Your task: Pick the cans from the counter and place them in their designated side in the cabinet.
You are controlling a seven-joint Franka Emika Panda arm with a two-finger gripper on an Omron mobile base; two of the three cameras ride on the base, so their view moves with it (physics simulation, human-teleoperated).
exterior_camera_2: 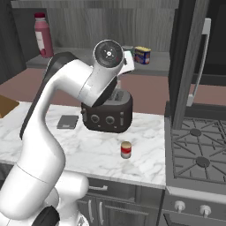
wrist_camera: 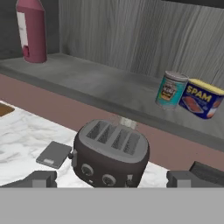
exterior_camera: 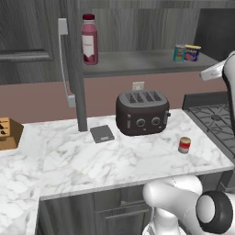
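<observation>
The teal-blue can (wrist_camera: 170, 89) stands upright on the cabinet's grey shelf (wrist_camera: 87, 83), touching a blue tin on its right; it is also in the left base view (exterior_camera: 179, 53). The red can with a white band (exterior_camera: 184, 145) stands on the marble counter (exterior_camera: 114, 160) right of the toaster, near the front edge (exterior_camera_2: 126, 150). My gripper (wrist_camera: 114, 178) is open with nothing held, hanging in front of the shelf and above the toaster. Two fingertips show low on the left and right in the hand view.
A dark toaster (exterior_camera: 141, 112) sits mid-counter beside a flat grey pad (exterior_camera: 102, 133). A blue tin (wrist_camera: 201, 98) and a tall dark-red bottle (exterior_camera: 89, 39) stand on the shelf. The open cabinet door (exterior_camera: 75, 69) with its bar handle rises left. A stove (exterior_camera_2: 198, 150) flanks the right.
</observation>
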